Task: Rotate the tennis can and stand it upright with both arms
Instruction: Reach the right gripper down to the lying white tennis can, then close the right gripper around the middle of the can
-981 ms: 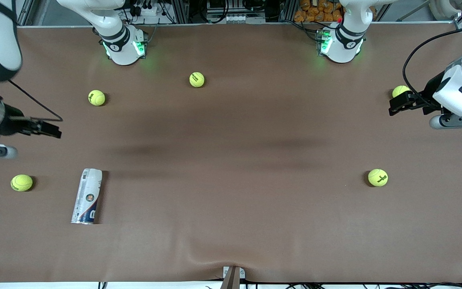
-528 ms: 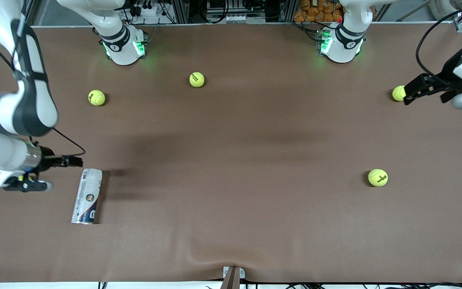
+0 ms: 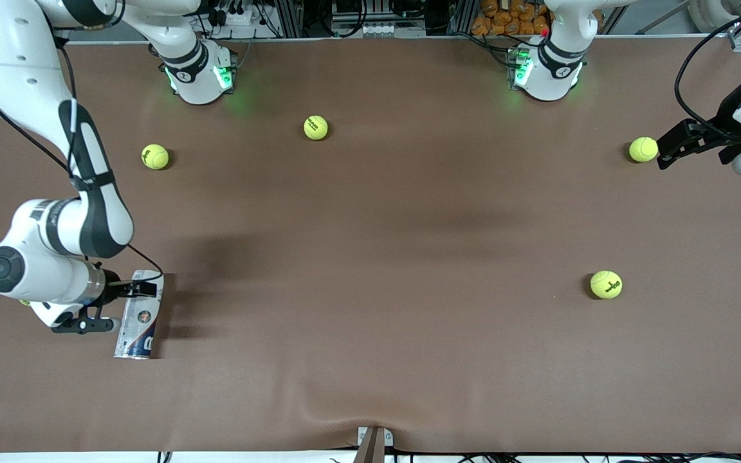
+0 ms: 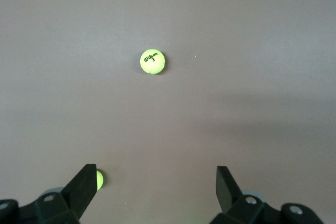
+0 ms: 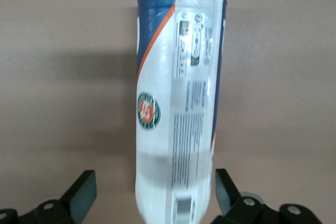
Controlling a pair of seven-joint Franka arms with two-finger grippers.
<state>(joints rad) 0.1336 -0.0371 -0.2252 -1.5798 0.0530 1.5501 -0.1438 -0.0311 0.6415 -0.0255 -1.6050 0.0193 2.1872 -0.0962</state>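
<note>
The tennis can (image 3: 138, 325) lies on its side on the brown table, toward the right arm's end, with its silvery rim nearest the front camera. My right gripper (image 3: 145, 289) is still above the can's farther end. In the right wrist view the can (image 5: 178, 103) runs between that gripper's (image 5: 155, 190) open fingers (image 5: 84, 188), with a gap on each side. My left gripper (image 3: 665, 152) hangs open and empty at the left arm's end of the table, beside a tennis ball (image 3: 643, 149). The left wrist view shows my left gripper (image 4: 156, 182) wide apart over bare mat.
Yellow-green tennis balls lie scattered: one (image 3: 155, 156) and another (image 3: 316, 127) near the arm bases, one (image 3: 606, 284) nearer the camera. In the left wrist view a ball (image 4: 153, 61) lies ahead and another (image 4: 99, 179) peeks past a finger. The mat wrinkles (image 3: 345, 411) at the front edge.
My right arm swung down and in, so its gripper is now coming down above the can's farther end and the arm covers a ball. The left gripper drew back slightly from the nearby ball.
</note>
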